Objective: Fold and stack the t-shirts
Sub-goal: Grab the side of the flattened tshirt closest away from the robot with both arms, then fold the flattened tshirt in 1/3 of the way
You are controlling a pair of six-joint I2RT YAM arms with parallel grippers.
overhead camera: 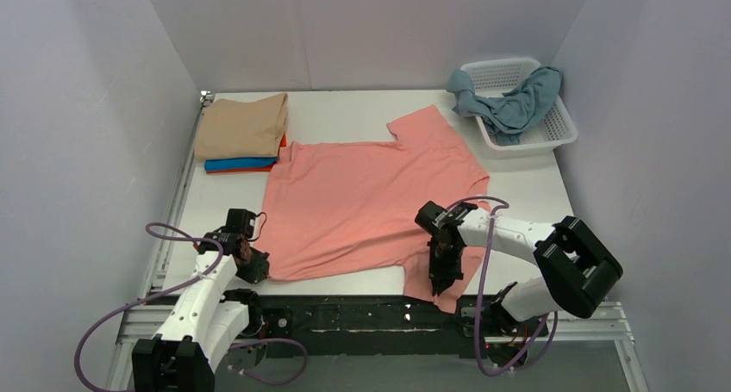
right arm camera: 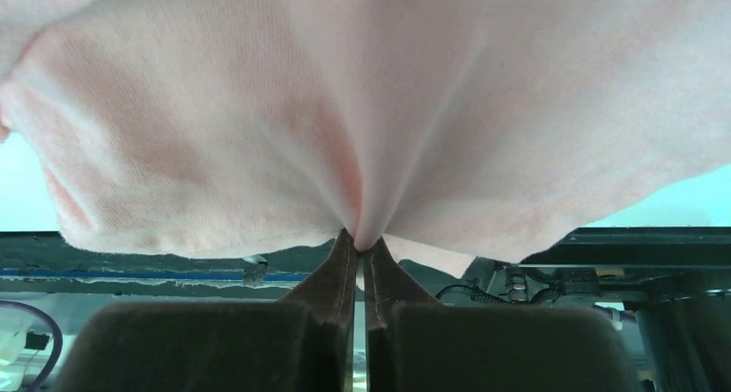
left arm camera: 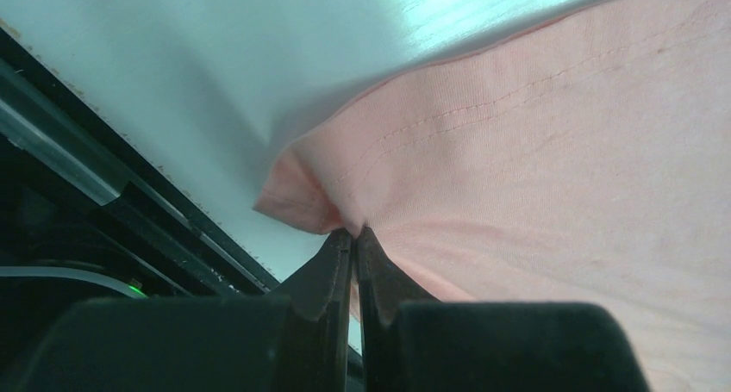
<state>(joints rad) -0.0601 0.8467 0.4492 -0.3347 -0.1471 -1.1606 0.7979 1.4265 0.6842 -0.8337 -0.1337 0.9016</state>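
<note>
Lying spread flat mid-table (overhead camera: pixel 534 194): salmon pink t-shirt (overhead camera: pixel 362 202), collar toward the right side. Its near right part droops over the table's front edge.

- Left gripper (left arm camera: pixel 353 237): jaws pressed together on the near left hem corner of the salmon pink t-shirt, with cloth bunched at the tips. From above, the tips are hidden under the gripper's own body.
- Right gripper (right arm camera: pixel 360 241): jaws closed on a pinch of the same shirt near the front edge, with folds radiating from the tips. Cloth fills that wrist view and the rest of the shirt is cut off.
- Far left stack: beige t-shirt (overhead camera: pixel 241 125) folded on top. The blue t-shirt (overhead camera: pixel 241 162) and orange t-shirt (overhead camera: pixel 282 141) show only as thin edges beneath it.
- Far right: white basket (overhead camera: pixel 560 138) holding the grey-blue t-shirt (overhead camera: pixel 517 103). The shirt is crumpled and spills over the rim, so its shape is hard to make out.
</note>
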